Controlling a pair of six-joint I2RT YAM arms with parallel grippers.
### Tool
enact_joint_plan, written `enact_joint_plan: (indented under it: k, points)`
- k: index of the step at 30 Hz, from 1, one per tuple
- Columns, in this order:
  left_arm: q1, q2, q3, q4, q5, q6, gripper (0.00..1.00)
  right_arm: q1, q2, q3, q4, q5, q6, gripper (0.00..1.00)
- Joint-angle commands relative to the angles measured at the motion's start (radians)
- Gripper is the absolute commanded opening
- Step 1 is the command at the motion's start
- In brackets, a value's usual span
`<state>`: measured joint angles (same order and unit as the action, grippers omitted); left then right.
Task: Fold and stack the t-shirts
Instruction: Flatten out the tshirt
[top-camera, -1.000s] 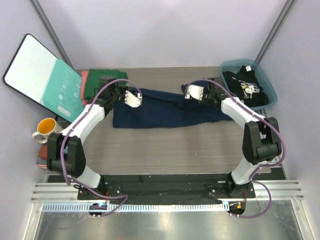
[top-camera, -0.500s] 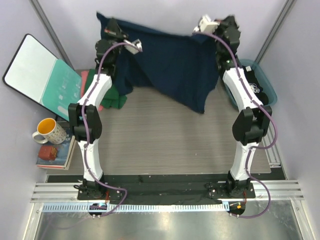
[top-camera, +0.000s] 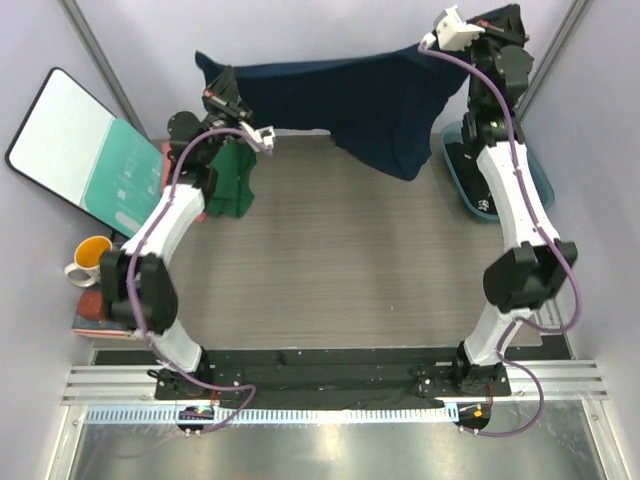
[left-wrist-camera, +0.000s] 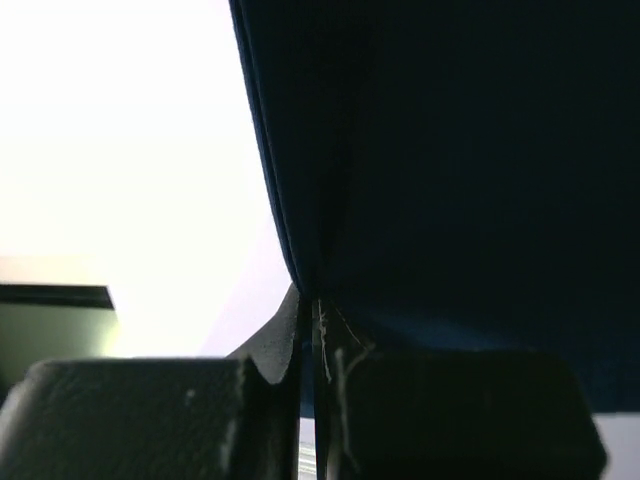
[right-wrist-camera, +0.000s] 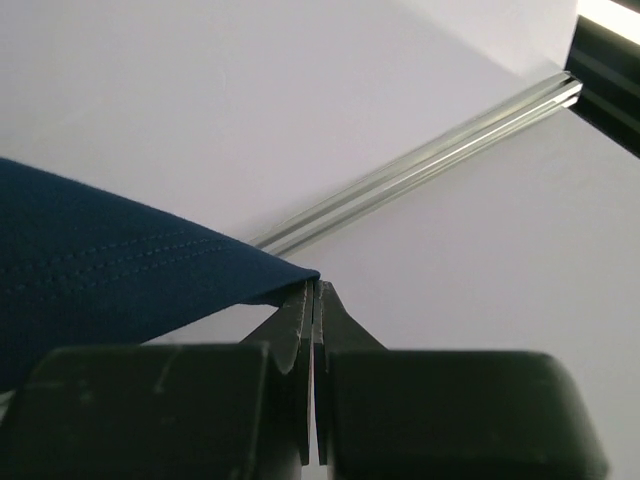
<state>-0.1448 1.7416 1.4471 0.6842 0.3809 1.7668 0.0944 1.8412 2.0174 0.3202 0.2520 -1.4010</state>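
So I had the navy blue t-shirt (top-camera: 340, 95) up in the air over the far end of the table (top-camera: 350, 270), pinched at two corners of its top edge. My left gripper (left-wrist-camera: 310, 300) was clamped tight on one corner, and my right gripper (right-wrist-camera: 314, 288) was clamped on the other, with the stitched hem running right into the tips. I'd guess the point of holding it like that was to let it hang free so the wrinkles dropped out before I laid it flat for folding. The top edge looked fairly taut between my two arms, and the loose part drooped lowest toward the right side.

Compared with a second back, big change: the tee had been lying bunched on the table then. Half a second back it was already lifted but hung longer. Since then my right arm had gone higher and wider, and my left had dipped a bit. The dark green tee (top-camera: 232, 180) sat at the far left, under my left arm.
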Motion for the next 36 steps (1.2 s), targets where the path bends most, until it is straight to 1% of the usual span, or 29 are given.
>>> enact_joint_plan:
  k: [1,2,4,5,6,7,8,9,10,11,13,14,15,17,19,22,23,24,25,26,27,28,29,30,31,32,33,35,36]
  points:
    - [0.005,-0.325,-0.036,-0.529,-0.099,0.022,0.00,-0.024,-0.258,-0.178,-0.058,-0.051,0.077,0.01]
    - [0.005,-0.388,-0.024,-0.608,-0.105,-0.034,0.00,-0.024,-0.288,-0.204,-0.125,-0.062,0.089,0.01]
    - [0.005,-0.430,0.016,-0.774,-0.119,-0.082,0.00,-0.031,-0.368,-0.258,-0.200,-0.113,0.129,0.01]
    - [0.005,-0.462,0.033,-0.814,-0.122,-0.145,0.00,-0.035,-0.390,-0.263,-0.313,-0.140,0.144,0.01]
    - [0.005,-0.470,0.059,-0.866,-0.140,-0.162,0.00,-0.041,-0.430,-0.246,-0.405,-0.178,0.169,0.01]
    - [0.007,-0.475,0.140,-1.014,-0.149,-0.179,0.00,-0.059,-0.445,-0.231,-0.487,-0.219,0.192,0.01]
    - [0.007,-0.470,0.194,-1.107,-0.161,-0.188,0.00,-0.064,-0.457,-0.183,-0.665,-0.312,0.224,0.01]
    - [0.007,-0.450,0.247,-1.191,-0.175,-0.214,0.00,-0.064,-0.465,-0.157,-0.760,-0.342,0.226,0.01]
    - [0.007,-0.441,0.350,-1.347,-0.192,-0.228,0.00,-0.064,-0.467,-0.126,-0.861,-0.367,0.217,0.01]
    - [0.007,-0.430,0.396,-1.423,-0.204,-0.234,0.00,-0.062,-0.465,-0.076,-1.024,-0.405,0.200,0.01]
    - [0.007,-0.401,0.487,-1.578,-0.238,-0.274,0.00,-0.064,-0.433,-0.011,-1.182,-0.421,0.183,0.01]
    - [0.005,-0.395,0.502,-1.609,-0.244,-0.303,0.00,-0.064,-0.416,0.062,-1.325,-0.430,0.181,0.01]
    - [0.005,-0.387,0.518,-1.667,-0.246,-0.347,0.00,-0.064,-0.398,0.093,-1.384,-0.441,0.189,0.01]
    - [0.005,-0.384,0.501,-1.686,-0.246,-0.385,0.00,-0.064,-0.346,0.167,-1.536,-0.470,0.186,0.01]
    - [0.004,-0.378,0.451,-1.654,-0.252,-0.417,0.00,-0.064,-0.320,0.187,-1.561,-0.488,0.197,0.01]
    - [0.011,-0.338,0.418,-1.571,-0.266,-0.414,0.00,-0.064,-0.235,0.253,-1.541,-0.433,0.168,0.01]
    - [0.014,-0.320,0.421,-1.542,-0.269,-0.411,0.00,-0.064,-0.190,0.306,-1.497,-0.409,0.160,0.01]
    - [0.019,-0.304,0.429,-1.452,-0.287,-0.414,0.00,-0.067,-0.163,0.335,-1.466,-0.389,0.149,0.01]
    - [0.024,-0.288,0.443,-1.415,-0.290,-0.411,0.00,-0.070,-0.143,0.362,-1.428,-0.354,0.120,0.01]
    - [0.027,-0.246,0.453,-1.372,-0.295,-0.399,0.00,-0.071,-0.129,0.392,-1.315,-0.333,0.111,0.01]
    - [0.028,-0.229,0.466,-1.250,-0.324,-0.394,0.00,-0.076,-0.105,0.405,-1.258,-0.324,0.093,0.01]
    - [0.028,-0.209,0.469,-1.176,-0.335,-0.383,0.00,-0.082,-0.094,0.415,-1.203,-0.310,0.062,0.01]
    - [0.028,-0.180,0.467,-1.090,-0.350,-0.362,0.00,-0.082,-0.082,0.426,-1.070,-0.295,0.044,0.01]
    - [0.030,-0.160,0.476,-0.936,-0.356,-0.345,0.00,-0.081,-0.054,0.440,-1.019,-0.289,0.022,0.01]
    - [0.031,-0.140,0.489,-0.863,-0.359,-0.328,0.00,-0.081,-0.037,0.458,-0.970,-0.281,0.004,0.01]
    - [0.031,-0.120,0.504,-0.788,-0.362,-0.313,0.00,-0.109,-0.021,0.487,-0.840,-0.257,-0.010,0.01]
    - [0.033,-0.076,0.550,-0.664,-0.362,-0.285,0.00,-0.116,0.010,0.513,-0.789,-0.257,-0.013,0.01]
    - [0.033,-0.035,0.604,-0.550,-0.353,-0.262,0.00,-0.136,0.027,0.565,-0.625,-0.257,-0.007,0.01]
    - [0.033,-0.004,0.657,-0.454,-0.341,-0.239,0.00,-0.143,0.032,0.578,-0.592,-0.263,-0.013,0.01]
